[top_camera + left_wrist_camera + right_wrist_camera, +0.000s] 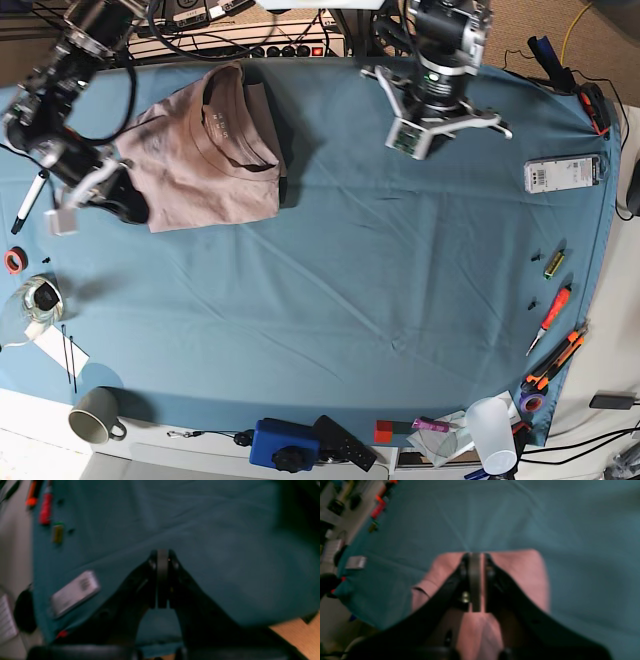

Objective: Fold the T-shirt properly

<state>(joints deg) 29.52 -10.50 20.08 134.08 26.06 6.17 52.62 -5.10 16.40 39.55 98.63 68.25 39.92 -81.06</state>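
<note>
The dusty-pink T-shirt [200, 170] lies folded into a compact shape at the back left of the blue-teal tablecloth [350, 280], its collar up. My right gripper [475, 555] is at the shirt's left edge, high over the pink cloth [520, 575], and its jaws are shut. The blurred view does not show whether any fabric is pinched. My left gripper [162, 552] hangs shut and empty over bare tablecloth [225, 542], away from the shirt. The left arm [440, 80] stands at the back centre.
A silver device [560, 174] lies at the right edge, also in the left wrist view [73, 593]. Screwdrivers [550, 310] sit near the right rim. A mug [95, 415], a blue box [285, 443] and a plastic cup [492, 432] line the front edge. A glass [35, 300] stands left.
</note>
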